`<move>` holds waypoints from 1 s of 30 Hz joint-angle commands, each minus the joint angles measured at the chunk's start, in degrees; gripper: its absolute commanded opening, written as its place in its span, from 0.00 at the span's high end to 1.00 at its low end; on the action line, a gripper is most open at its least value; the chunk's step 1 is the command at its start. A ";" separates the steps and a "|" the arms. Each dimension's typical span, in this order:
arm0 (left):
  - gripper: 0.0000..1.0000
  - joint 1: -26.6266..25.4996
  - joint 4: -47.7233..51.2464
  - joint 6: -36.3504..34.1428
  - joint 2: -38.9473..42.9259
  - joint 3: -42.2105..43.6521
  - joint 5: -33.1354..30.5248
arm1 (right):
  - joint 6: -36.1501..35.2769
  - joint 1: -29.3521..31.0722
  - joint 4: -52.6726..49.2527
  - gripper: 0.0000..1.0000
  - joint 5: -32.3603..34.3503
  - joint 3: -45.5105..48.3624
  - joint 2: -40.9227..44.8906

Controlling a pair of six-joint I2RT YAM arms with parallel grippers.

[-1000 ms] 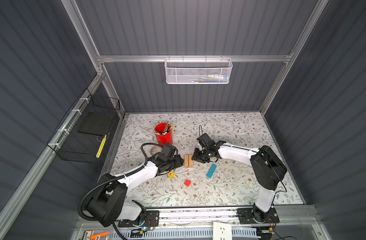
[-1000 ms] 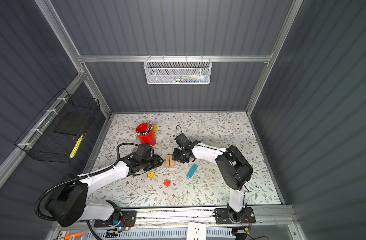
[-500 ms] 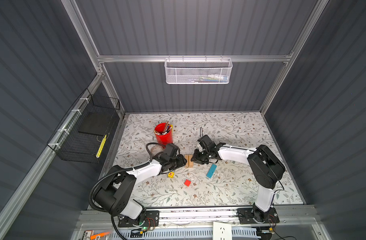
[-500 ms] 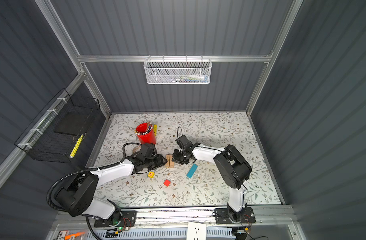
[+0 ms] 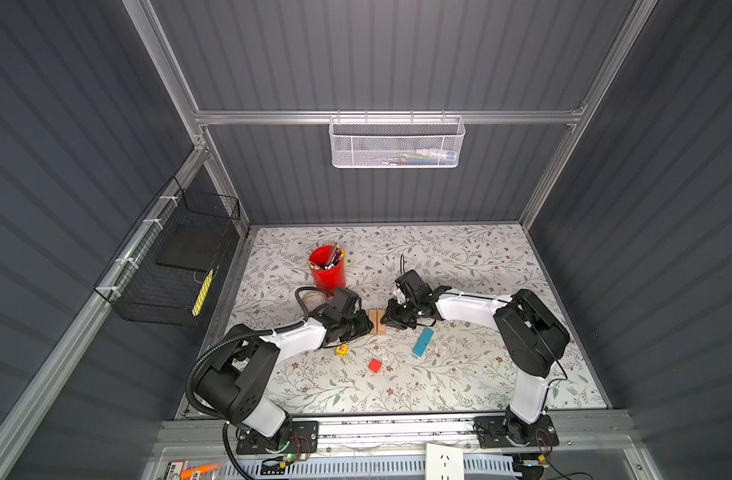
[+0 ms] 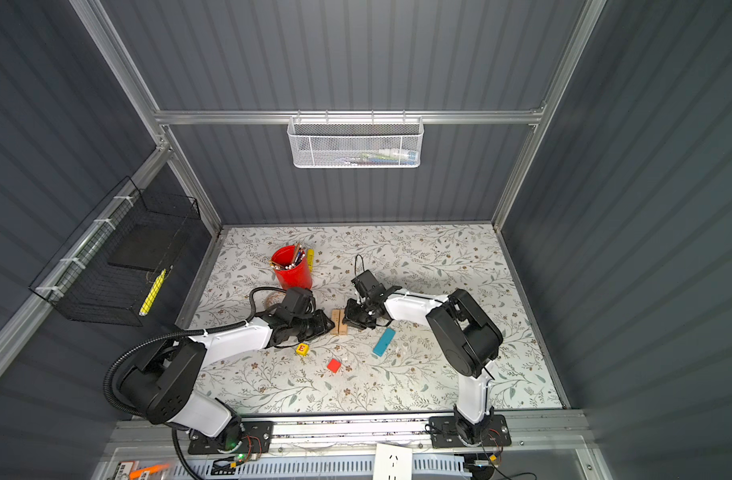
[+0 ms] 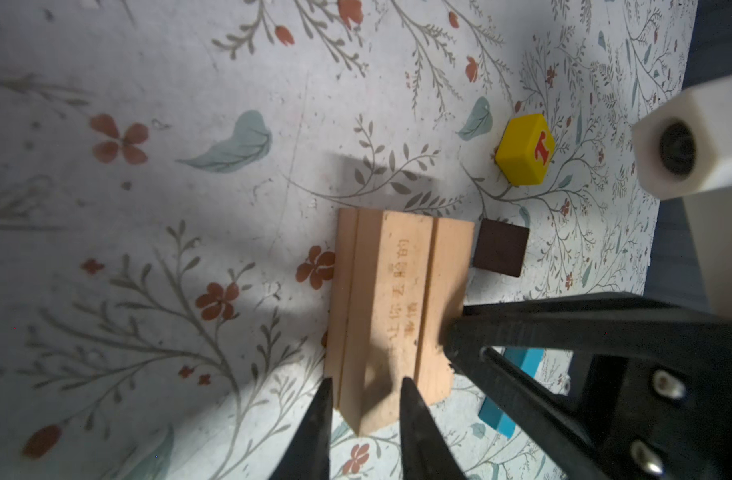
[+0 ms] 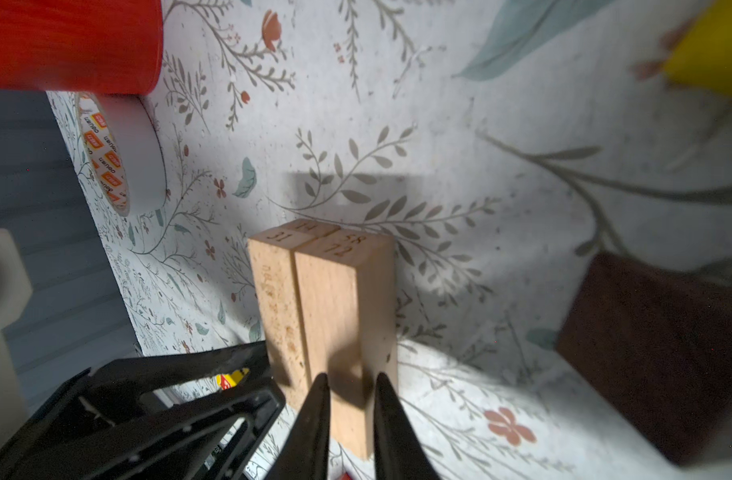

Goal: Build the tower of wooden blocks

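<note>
Floral tabletop (image 5: pixel 459 257): pencils (image 5: pixel 332 254) in red cup (image 5: pixel 326 276)

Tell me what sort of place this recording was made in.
Most likely a lab robot test cell: grey ribbed panels on an aluminium frame enclose a floral-covered tabletop, the left arm and right arm are bolted to a front rail, and toy wood blocks lie out.

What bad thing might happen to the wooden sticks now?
The left tool and right tool crowd the tan planks side by side, so they might bump. If they pull differently, the planks might scatter. The brown block lies a little way in front of the planks and might get knocked.
</note>
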State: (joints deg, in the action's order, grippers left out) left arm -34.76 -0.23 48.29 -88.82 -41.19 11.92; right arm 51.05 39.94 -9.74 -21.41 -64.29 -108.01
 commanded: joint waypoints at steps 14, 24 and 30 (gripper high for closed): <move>0.73 0.22 0.05 -0.66 -1.80 -2.04 1.70 | -0.87 -0.30 -0.42 0.77 -0.94 -0.66 -0.85; 0.70 0.22 3.05 -2.95 -1.35 -3.60 -0.33 | -2.37 -0.39 -1.11 0.74 -0.03 -1.12 -0.08; 0.69 0.22 3.90 -4.35 -1.44 -4.85 -0.82 | -3.11 -0.48 -2.34 0.71 0.95 -2.09 0.33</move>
State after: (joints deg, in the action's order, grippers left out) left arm -34.76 1.56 46.04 -90.26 -44.03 11.79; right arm 49.04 39.72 -10.46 -21.65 -64.71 -108.18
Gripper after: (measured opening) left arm 0.307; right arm 0.285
